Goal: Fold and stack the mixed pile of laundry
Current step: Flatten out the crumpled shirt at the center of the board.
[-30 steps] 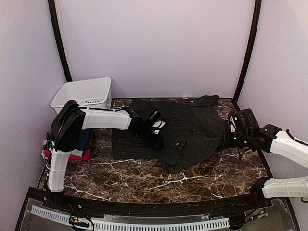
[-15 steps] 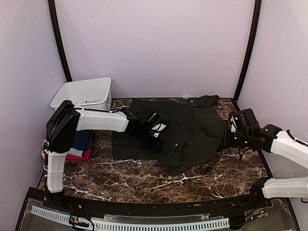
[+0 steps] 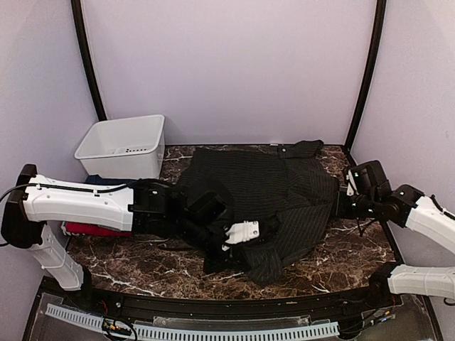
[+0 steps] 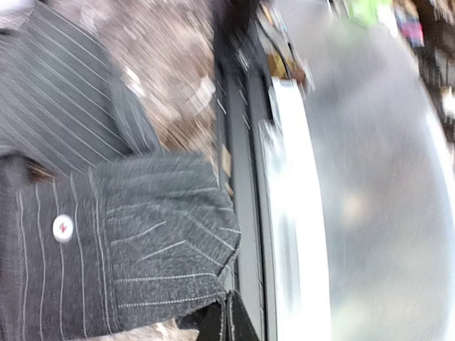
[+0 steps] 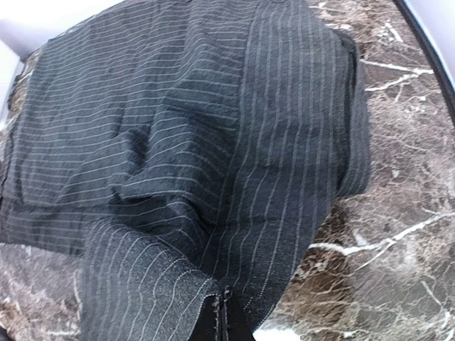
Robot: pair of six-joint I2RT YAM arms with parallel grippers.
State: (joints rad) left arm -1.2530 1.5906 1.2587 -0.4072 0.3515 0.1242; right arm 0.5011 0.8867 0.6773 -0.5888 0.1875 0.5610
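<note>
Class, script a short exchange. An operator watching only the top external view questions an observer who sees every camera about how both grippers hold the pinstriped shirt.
Operator: Is the right gripper actually gripping the pinstriped shirt?
Observer: Yes. Its wrist view shows the jaws shut on the shirt's edge, next to bare marble table.
Operator: And the left gripper?
Observer: Its jaws are shut too, at the edge of what looks like a cuff with a white button.
</note>
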